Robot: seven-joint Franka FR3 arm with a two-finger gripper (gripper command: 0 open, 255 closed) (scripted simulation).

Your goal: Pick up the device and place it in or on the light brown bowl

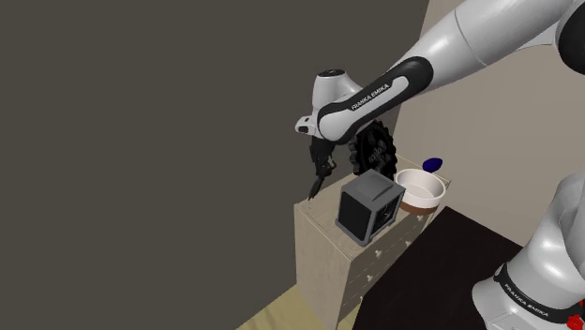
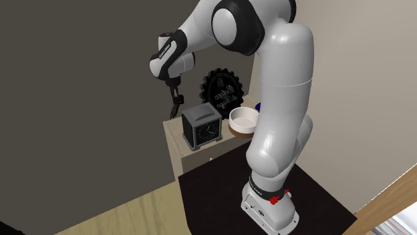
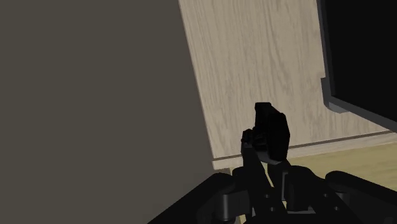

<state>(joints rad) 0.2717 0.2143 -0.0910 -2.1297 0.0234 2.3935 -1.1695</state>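
The white arm (image 1: 450, 56) reaches over a pale wood drawer unit, the worktop (image 1: 317, 212). The boxy dark grey device (image 1: 370, 210) stands upright on it, near cubical, its face toward the shoulder view's lower right, just beside the cream bowl (image 1: 419, 187). The tool (image 1: 315, 187) hangs closed on a small black thing beside the device.
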